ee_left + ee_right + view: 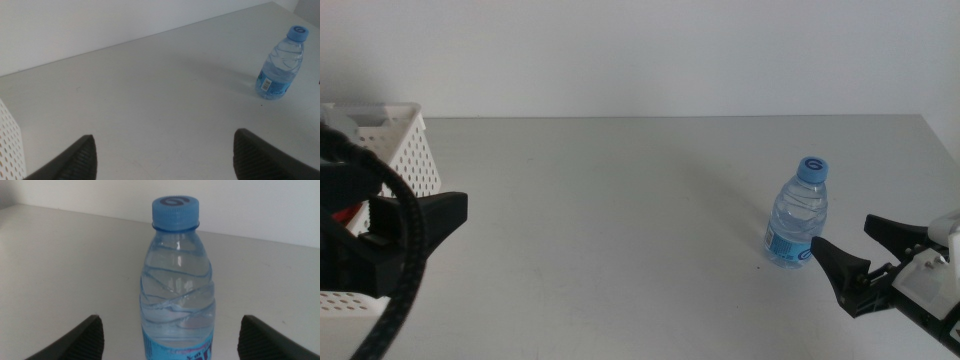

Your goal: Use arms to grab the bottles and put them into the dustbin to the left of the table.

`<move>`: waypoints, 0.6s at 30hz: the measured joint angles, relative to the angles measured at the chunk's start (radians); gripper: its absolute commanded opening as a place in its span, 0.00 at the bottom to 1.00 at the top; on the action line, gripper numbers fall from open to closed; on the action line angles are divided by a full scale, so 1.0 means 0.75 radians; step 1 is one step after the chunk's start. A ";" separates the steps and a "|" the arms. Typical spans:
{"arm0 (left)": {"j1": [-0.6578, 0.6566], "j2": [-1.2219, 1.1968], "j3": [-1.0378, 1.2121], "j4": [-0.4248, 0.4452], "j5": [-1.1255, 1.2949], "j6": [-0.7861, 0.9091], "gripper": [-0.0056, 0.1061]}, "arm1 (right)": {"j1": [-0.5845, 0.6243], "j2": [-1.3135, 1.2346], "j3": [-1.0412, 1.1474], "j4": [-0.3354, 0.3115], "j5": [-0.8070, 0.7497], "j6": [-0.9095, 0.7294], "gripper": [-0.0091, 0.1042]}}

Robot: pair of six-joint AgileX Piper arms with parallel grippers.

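While the water bottle [797, 213] stands upright at four o'clock on the table [620, 220], the right gripper [868, 252] is held just beside it, jaws spread wide and empty. It should be centred low on the body before closing. The left gripper [165, 152] waits, spread open, by the basket [402, 150] at nine o'clock.

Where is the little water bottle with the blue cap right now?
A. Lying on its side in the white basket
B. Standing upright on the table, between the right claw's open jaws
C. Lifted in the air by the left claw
B: the water bottle stands on the table, flanked by the right gripper with its jaws spread wide.
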 measured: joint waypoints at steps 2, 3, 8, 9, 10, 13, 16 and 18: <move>0.000 0.000 0.000 0.000 0.000 0.000 0.89 | 0.000 0.024 -0.044 -0.011 0.000 0.001 0.90; 0.000 0.000 0.000 0.000 0.000 0.000 0.89 | 0.000 0.033 -0.066 -0.014 0.000 0.003 0.90; 0.000 0.000 0.000 0.000 -0.001 0.000 0.89 | 0.003 0.085 -0.164 -0.018 -0.003 0.023 0.90; 0.000 0.000 0.000 0.000 -0.001 0.000 0.89 | 0.006 0.104 -0.187 -0.019 -0.004 0.032 0.90; 0.000 0.000 0.000 0.000 -0.001 0.000 0.89 | 0.015 0.124 -0.210 -0.019 -0.004 0.042 0.90; 0.000 0.000 0.000 0.000 -0.001 0.000 0.89 | 0.052 0.191 -0.272 -0.020 -0.004 0.059 0.90; 0.000 0.000 0.000 0.000 -0.001 0.000 0.89 | 0.087 0.254 -0.327 -0.006 -0.004 0.062 0.90; 0.000 0.000 0.000 0.000 -0.001 0.000 0.89 | 0.102 0.296 -0.351 0.020 -0.007 0.061 0.90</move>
